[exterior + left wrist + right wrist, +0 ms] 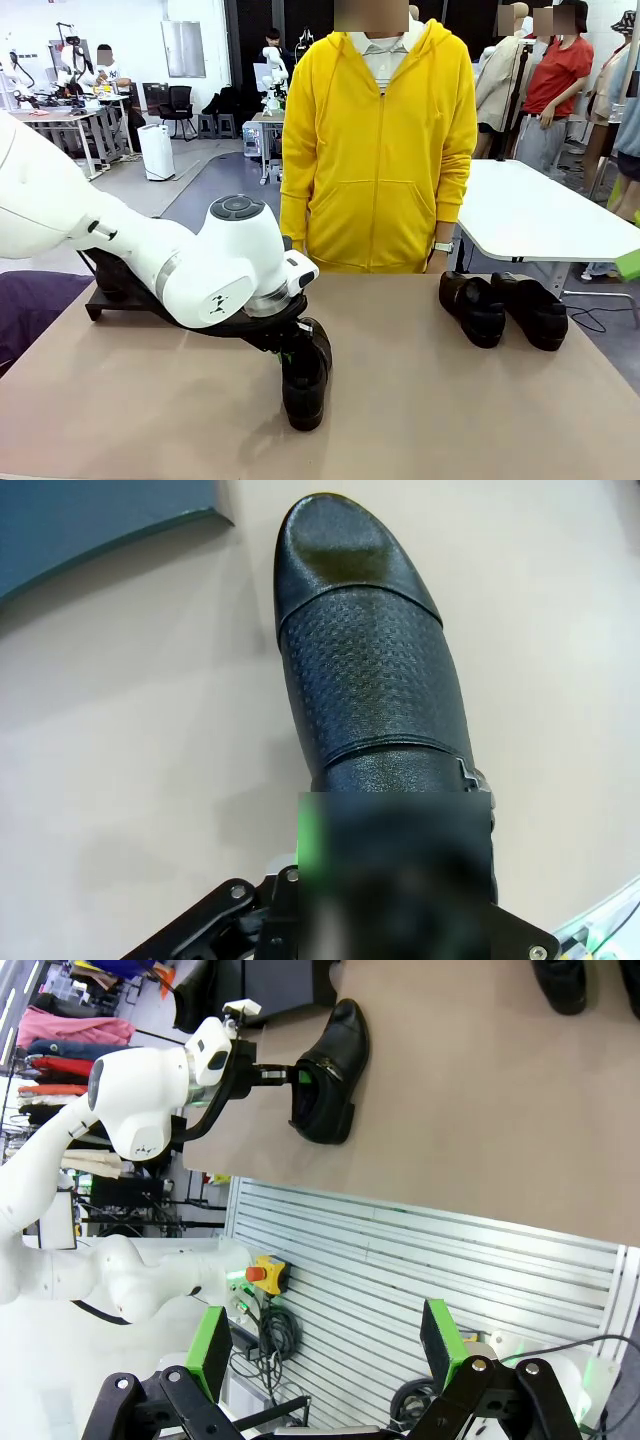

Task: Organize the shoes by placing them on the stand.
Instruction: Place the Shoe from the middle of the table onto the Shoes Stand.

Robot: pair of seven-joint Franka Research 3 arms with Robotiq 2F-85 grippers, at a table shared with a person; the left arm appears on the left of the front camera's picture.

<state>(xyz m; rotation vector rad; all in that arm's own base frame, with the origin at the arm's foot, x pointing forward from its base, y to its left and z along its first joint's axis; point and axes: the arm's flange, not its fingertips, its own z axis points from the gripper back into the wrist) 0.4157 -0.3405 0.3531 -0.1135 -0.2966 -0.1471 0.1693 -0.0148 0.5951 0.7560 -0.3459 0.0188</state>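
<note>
Right now my left gripper (290, 348) is clenched on one black shoe (305, 385), with the jaws pinching the rim of its opening and a green pad showing just inside. In the left wrist view the shoe's textured upper and glossy rounded toe stretch straight ahead of the jaws. Its sole appears to rest flat on the tan table (450, 400). A corner of the dark stand (90, 525) lies beyond the toe and off to one side of the jaws, near but not touching the shoe. Two more shoes (505, 308) sit side by side well apart from these jaws, on my right arm's side, close to a person in a yellow hoodie (375, 150) who stands at the far edge. My right gripper (325, 1345) is released, with its green pads spread wide around nothing, high above the table and far from every shoe. I judge the grasp on this shoe just made and the lift not yet begun. The next move calls for raising the shoe clear, carrying it over the stand, then lowering it onto a sloped panel without letting it twist in the pinch.
</note>
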